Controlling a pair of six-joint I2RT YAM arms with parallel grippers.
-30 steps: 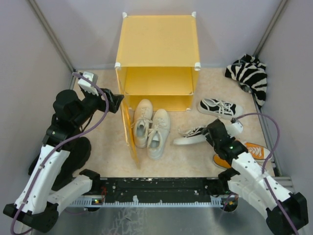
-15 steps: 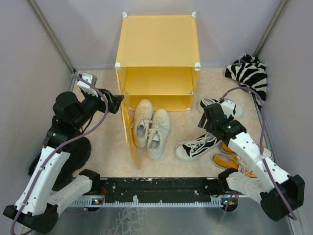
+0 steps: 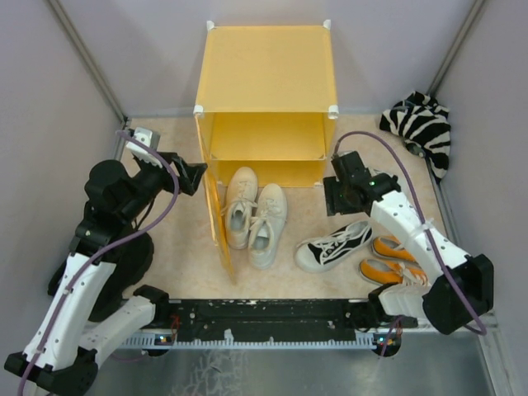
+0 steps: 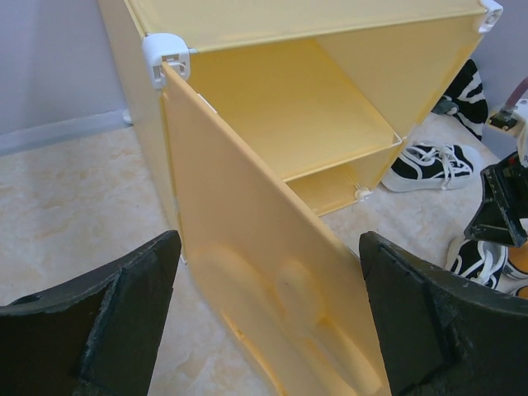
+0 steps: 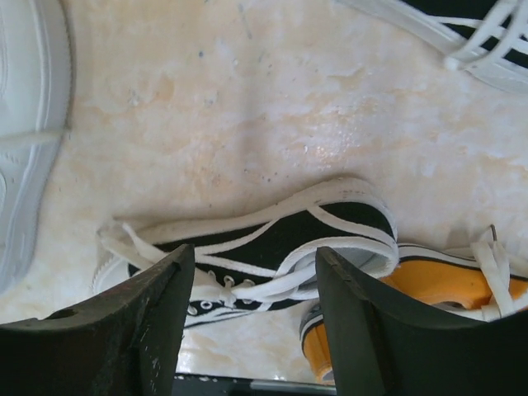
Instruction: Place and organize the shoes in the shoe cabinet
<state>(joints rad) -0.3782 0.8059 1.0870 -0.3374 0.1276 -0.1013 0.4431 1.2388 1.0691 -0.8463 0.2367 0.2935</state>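
Top external view: the shoes are all outside the cabinet [image 3: 266, 74] on the surface [image 3: 165, 239]. The white pair [image 3: 256, 214] stands upright, toes at the mouth of the lower compartment. One black shoe [image 3: 334, 245] stands upright to the right, and the orange pair [image 3: 396, 260] is just beyond it. In the left wrist view the second black shoe [image 4: 433, 165] sits by the cabinet's right front corner. Both compartments look empty, so the sorting has not yet begun. The right gripper [image 5: 252, 322] hangs over the upright black shoe with its jaws apart and nothing between them. The left gripper [image 4: 268, 330] is also spread wide, with the open door [image 4: 272, 272] running between its fingers; I cannot tell whether either finger touches it. The zebra bundle [image 3: 421, 128] lies well apart in the far right corner. The likely trouble lies in the pickup. The black shoe is upright with its laces loose, so a pinch on canvas or lace alone could let it swing or drop. Its heel is against an orange shoe, which may be dragged along. The white pair blocks the lower opening, so a carried shoe could knock into it. If the door is not truly held, it may swing into the white pair.
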